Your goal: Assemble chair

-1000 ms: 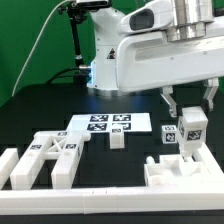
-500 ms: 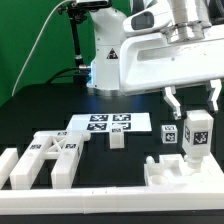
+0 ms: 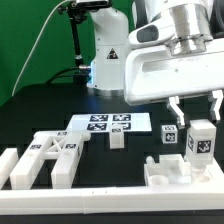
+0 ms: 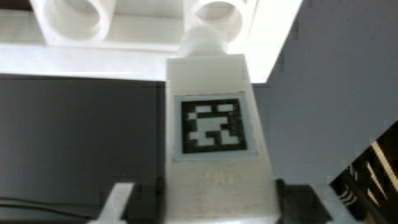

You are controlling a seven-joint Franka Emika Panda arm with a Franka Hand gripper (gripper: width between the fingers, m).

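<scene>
My gripper (image 3: 197, 100) is shut on a long white tagged bar (image 3: 202, 142) of the chair and holds it upright at the exterior view's right. The bar hangs just above a white slab part (image 3: 170, 173) that lies by the front rail. In the wrist view the bar (image 4: 214, 130) fills the middle between my fingers (image 4: 121, 200), its far end at the slab's right round hole. A small cube (image 3: 118, 139) and a tagged block (image 3: 169, 135) rest on the table. Further bars (image 3: 45, 155) lie at the exterior view's left.
The marker board (image 3: 108, 124) lies flat at mid table. A white rail (image 3: 90, 205) edges the table's front. The robot's base (image 3: 108, 55) stands behind the board, with a black post (image 3: 78, 40) and cable beside it.
My gripper has carried the bar toward the exterior view's right and a little lower, closer over the slab part. The other parts have not moved.
</scene>
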